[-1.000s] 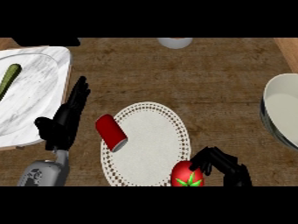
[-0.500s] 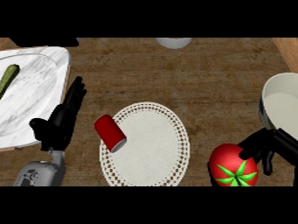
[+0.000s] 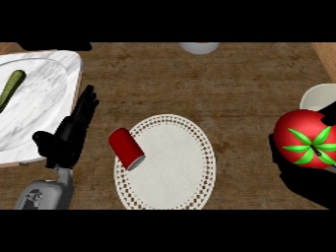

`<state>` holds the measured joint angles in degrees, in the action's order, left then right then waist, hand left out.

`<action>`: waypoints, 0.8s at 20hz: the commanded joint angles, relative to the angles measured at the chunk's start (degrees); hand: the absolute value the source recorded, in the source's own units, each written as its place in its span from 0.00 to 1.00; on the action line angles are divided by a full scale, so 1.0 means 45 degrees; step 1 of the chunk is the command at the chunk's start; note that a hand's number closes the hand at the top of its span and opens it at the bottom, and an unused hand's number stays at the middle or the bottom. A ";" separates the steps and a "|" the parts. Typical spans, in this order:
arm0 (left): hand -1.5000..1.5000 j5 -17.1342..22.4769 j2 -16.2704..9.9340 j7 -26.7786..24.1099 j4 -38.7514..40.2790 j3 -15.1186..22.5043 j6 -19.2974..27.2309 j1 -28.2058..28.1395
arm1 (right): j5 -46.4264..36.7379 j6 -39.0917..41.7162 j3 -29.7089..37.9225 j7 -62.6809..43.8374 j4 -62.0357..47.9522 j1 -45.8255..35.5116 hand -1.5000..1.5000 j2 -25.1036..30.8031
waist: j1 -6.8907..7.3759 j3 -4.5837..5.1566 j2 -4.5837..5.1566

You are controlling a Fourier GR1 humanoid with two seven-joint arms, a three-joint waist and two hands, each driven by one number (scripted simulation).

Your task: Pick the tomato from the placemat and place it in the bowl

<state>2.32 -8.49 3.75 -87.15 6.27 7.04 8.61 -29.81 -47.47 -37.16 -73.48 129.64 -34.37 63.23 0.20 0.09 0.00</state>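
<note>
Gripping the glossy red tomato [image 3: 308, 139], the right hand [image 3: 310, 179] held it, apparently lifted, beside the white bowl [image 3: 321, 96], clear of the lacy oval placemat [image 3: 174, 167]. Left hand [image 3: 70, 133] rested open, fingers straight.

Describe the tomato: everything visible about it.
The tomato is round, glossy red, with a green star-shaped calyx facing the camera. It is off the white lace-edged placemat, held up at the view's right by the right hand, whose black fingers curl round its lower and right sides. It appears against the rim of the white bowl, overlapping its left edge, not yet set inside.
</note>
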 commanded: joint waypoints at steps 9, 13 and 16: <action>0.50 0.0016 -0.0104 -0.0051 -0.0018 -0.0242 -0.0169 0.0285 | 0.2812 0.2342 0.0261 0.2375 -0.4181 0.0639 1.00 0.2131 | 0.0223 -0.0012 0.0133; 0.50 -0.0052 0.0210 -0.0171 0.0203 -0.0128 -0.0042 -0.0042 | 0.3888 0.1793 0.0848 0.4496 -0.5821 0.1539 1.00 0.2305 | 0.0045 -0.0034 0.0086; 0.50 -0.0395 0.0546 -0.0012 -0.0288 0.0368 0.0163 -0.0094 | 0.4098 0.1804 0.0923 0.5837 -0.7875 0.1756 1.00 0.1239 | 0.0202 -0.0036 0.0091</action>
<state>0.74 -6.54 3.02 -87.81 7.56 7.79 7.49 -13.70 -42.95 -33.91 -54.95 103.46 -27.76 71.31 0.71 -0.05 0.33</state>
